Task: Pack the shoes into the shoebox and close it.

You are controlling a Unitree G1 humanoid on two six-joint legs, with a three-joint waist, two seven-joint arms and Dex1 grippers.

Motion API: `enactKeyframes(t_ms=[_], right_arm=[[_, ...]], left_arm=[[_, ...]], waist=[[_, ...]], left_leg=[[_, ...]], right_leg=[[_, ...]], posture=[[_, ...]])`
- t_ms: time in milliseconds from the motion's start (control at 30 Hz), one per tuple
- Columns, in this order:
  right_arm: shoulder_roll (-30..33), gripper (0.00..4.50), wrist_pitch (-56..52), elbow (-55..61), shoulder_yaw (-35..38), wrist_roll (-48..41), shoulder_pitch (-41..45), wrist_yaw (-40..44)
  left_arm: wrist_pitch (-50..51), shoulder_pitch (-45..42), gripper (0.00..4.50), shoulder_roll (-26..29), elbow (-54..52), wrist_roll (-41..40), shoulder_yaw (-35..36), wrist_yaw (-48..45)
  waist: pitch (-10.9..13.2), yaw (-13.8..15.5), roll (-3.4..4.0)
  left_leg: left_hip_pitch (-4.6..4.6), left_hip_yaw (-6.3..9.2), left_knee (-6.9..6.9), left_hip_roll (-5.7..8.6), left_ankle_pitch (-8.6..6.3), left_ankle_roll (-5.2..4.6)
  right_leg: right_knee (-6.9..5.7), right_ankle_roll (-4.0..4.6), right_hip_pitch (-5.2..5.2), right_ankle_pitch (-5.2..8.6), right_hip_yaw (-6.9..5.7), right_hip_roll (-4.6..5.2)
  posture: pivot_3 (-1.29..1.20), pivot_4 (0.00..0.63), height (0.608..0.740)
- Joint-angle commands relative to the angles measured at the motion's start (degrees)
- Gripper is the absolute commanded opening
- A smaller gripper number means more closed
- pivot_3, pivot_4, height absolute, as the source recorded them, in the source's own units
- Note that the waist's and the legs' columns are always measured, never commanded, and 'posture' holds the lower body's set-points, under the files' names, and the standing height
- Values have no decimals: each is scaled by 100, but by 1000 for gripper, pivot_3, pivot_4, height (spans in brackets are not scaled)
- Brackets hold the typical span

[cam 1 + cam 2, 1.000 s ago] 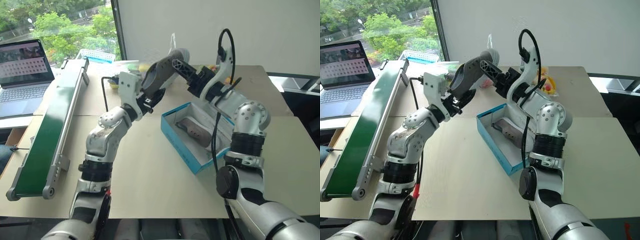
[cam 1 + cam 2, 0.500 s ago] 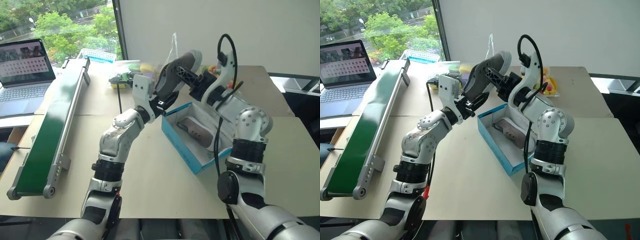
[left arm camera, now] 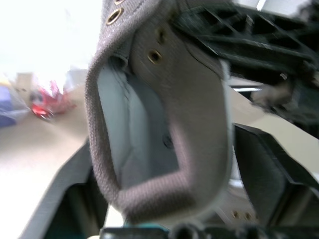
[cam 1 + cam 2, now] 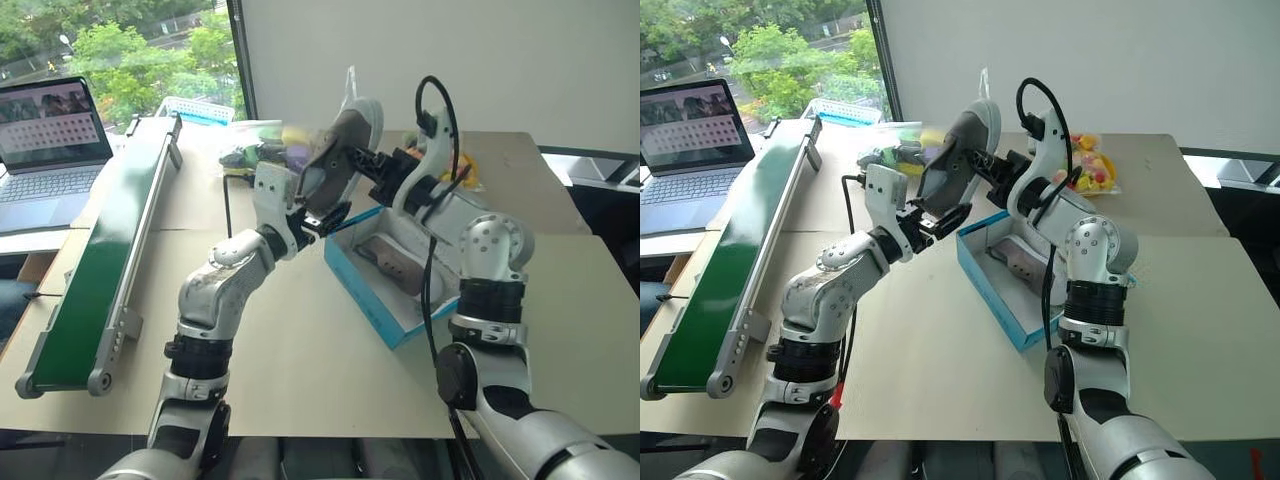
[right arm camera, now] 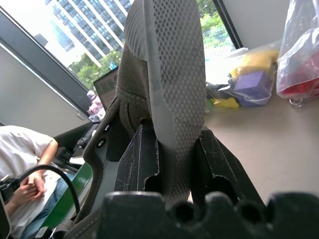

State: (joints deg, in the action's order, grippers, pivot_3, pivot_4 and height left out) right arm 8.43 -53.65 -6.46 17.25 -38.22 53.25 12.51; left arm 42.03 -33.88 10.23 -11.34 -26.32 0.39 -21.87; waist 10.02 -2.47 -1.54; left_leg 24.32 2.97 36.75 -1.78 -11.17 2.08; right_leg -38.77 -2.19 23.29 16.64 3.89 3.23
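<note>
While one grey sneaker already lies in the open teal shoebox on the bench, the right end effector clamps the second sneaker aloft beside it; the left end effector is spread. Lid unclosed.

One shoe already took up part of the open shoebox, leaving free room beside it. The conveyor blocked the left side, while bare tabletop lay clear in front.
</note>
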Motion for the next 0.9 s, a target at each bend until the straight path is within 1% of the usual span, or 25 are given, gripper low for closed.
enactKeyframes(t_ms=[33,100,167,267,300,367,500,600,667,767,900], right_arm=[[398,332,406,87,-333,299,267,381],[750,332,523,112,-656,584,377,616],[1061,332,498,207,-930,716,546,897],[1998,332,84,531,-1692,909,969,1854],[2263,332,-26,585,-1885,938,1068,2118],[2565,332,-218,615,-2072,907,1181,2425],[2944,332,-526,814,-2341,859,1126,2921],[3135,332,-700,922,-2416,779,708,3213],[3282,332,-599,880,-2470,858,277,3354],[3423,332,-398,765,-2531,1020,-224,3476],[3437,332,-389,732,-2514,1094,-360,3583]], left_arm=[[565,197,4475,611,-809,-413,291,-271],[673,297,4475,896,-1009,-513,406,-352],[866,326,4475,1044,-1109,-734,627,-325],[1128,519,4475,1576,-1368,-961,760,-659],[1155,567,4475,1667,-1414,-1006,765,-708],[1108,611,4475,1700,-1406,-999,735,-671],[980,646,4475,1629,-1398,-887,552,-579],[845,681,4475,1583,-1470,-797,482,-506],[894,724,4475,1477,-1542,-876,605,-348],[956,846,4475,1464,-1666,-921,614,-297],[953,870,4475,1467,-1667,-925,561,-290]], waist=[[1,-20,1],[2,-28,3],[7,-15,9],[14,-24,19],[18,-20,25],[18,-4,26],[17,8,23],[17,36,22],[18,40,22],[18,41,21],[19,-8,22]], left_leg=[[-1,0,-1,0,0,0],[-2,0,-2,-2,0,0],[-3,-1,-2,-1,0,0],[-2,-2,0,-1,0,0],[-1,-1,-2,-2,0,0],[-2,0,-11,-2,-1,-2],[-2,2,-6,-3,-2,-2],[-1,3,-3,-2,-2,-2],[2,4,-3,-2,-2,-4],[6,2,-2,-1,-3,-4],[1,-1,-2,-1,-3,-4]], right_leg=[[0,0,0,0,0,-1],[-1,0,0,0,1,-2],[1,0,0,0,1,-2],[4,0,0,1,1,-2],[9,0,1,1,1,-3],[20,-1,-1,1,0,-3],[34,-1,-15,1,-5,-2],[33,-1,-16,1,-5,0],[37,-1,-14,1,-7,0],[38,-1,-13,0,-6,2],[33,-1,-12,0,-1,0]], posture=[[0,150,740],[0,150,740],[0,150,740],[0,150,740],[0,150,740],[0,150,740],[0,150,740],[0,150,740],[0,150,740],[0,150,740],[0,150,740]])
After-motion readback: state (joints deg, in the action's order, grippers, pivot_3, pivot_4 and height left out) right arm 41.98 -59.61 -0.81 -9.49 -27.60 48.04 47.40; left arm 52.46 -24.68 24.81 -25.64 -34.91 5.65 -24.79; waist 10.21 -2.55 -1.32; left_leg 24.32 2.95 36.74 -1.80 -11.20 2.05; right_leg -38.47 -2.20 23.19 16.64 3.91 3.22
